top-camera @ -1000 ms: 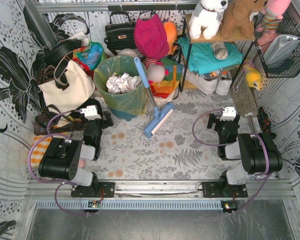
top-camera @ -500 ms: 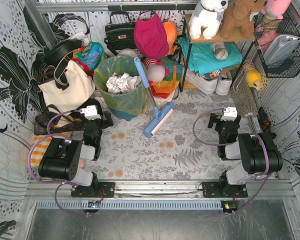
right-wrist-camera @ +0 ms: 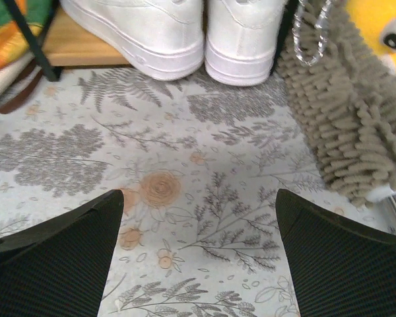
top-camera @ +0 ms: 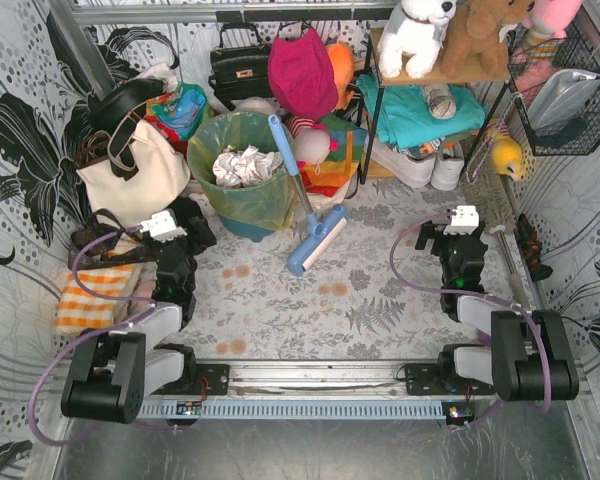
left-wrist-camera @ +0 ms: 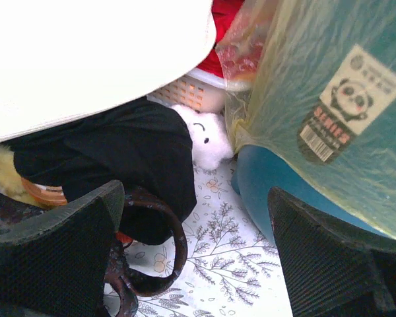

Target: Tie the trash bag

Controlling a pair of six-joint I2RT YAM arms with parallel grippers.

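Your task item, the trash bag (top-camera: pixel 252 200), stands toward the far left corner of the table (top-camera: pixel 310 300): thin yellow-green plastic lining a round teal bin (top-camera: pixel 242 230), mouth open and untied, film draped down the outside, crumpled white paper (top-camera: pixel 242 165) lying inside. In your left wrist view the film hangs over the bin wall and a panda sticker (left-wrist-camera: pixel 340 105) shows through it. Your left gripper (left-wrist-camera: pixel 197 261) sits low by the left edge of the table, just near-left of the bin's base. Its fingers are spread wide with nothing between them, and the bag is ahead and to their right, not touched. Beyond those fingers are a small white plush (left-wrist-camera: pixel 208 135), a black bag (left-wrist-camera: pixel 119 158) and a curved brown strap (left-wrist-camera: pixel 168 247). Your right gripper (right-wrist-camera: pixel 198 254) is near the right edge, well apart from the bag, fingers likewise wide apart and empty over the floral cloth. Ahead of it are a pair of white sneakers (right-wrist-camera: pixel 185 33), beside a grey shaggy mop head (right-wrist-camera: pixel 343 112) and a yellow plush toy (right-wrist-camera: pixel 389 33). Also on the table: a cream canvas tote bag (top-camera: pixel 130 175) just left of the bin; a blue-handled mop (top-camera: pixel 305 215) leaning against the bin's right side, head on the cloth; and an orange checked cloth (top-camera: pixel 90 295) at the left edge. At the far edge are a black handbag (top-camera: pixel 240 65) and a magenta bag (top-camera: pixel 302 70). A white plush dog (top-camera: pixel 417 30) and a brown teddy (top-camera: pixel 480 35) sit on the shelf at the far right corner.
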